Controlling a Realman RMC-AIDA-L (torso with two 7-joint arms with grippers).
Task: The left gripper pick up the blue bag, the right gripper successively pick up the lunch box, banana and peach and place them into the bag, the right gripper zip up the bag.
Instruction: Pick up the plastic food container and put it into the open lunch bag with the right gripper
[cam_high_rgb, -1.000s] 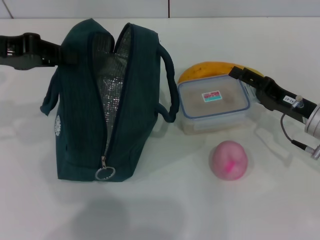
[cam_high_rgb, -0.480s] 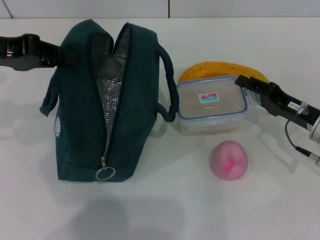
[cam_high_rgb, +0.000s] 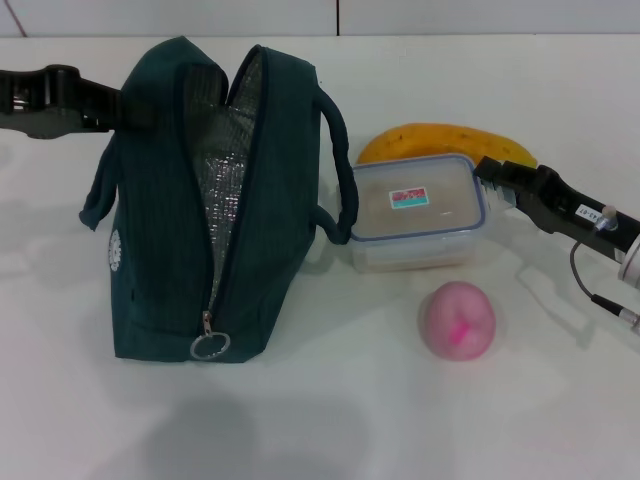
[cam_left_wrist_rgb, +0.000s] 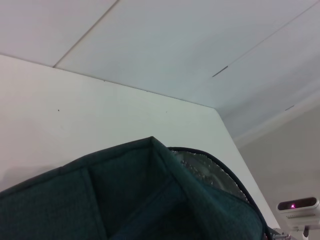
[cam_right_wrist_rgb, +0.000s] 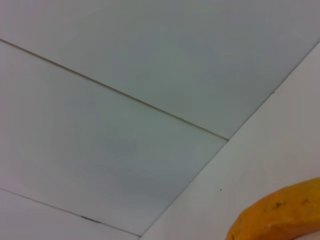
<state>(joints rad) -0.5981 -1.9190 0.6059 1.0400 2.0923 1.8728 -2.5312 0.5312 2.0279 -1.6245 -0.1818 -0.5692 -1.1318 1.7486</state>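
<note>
One risk we see: the right gripper (cam_high_rgb: 487, 177), jaws on the lunch box (cam_high_rgb: 416, 211) edge, could tip it against the blue bag (cam_high_rgb: 215, 200); left gripper (cam_high_rgb: 110, 108) jaws hidden.

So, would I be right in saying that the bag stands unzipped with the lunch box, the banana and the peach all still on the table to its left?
Not quite: the side is wrong. In the head view the lunch box, banana and peach lie on the table to the right of the blue bag, not its left. The bag does stand unzipped, its foil lining showing.
</note>
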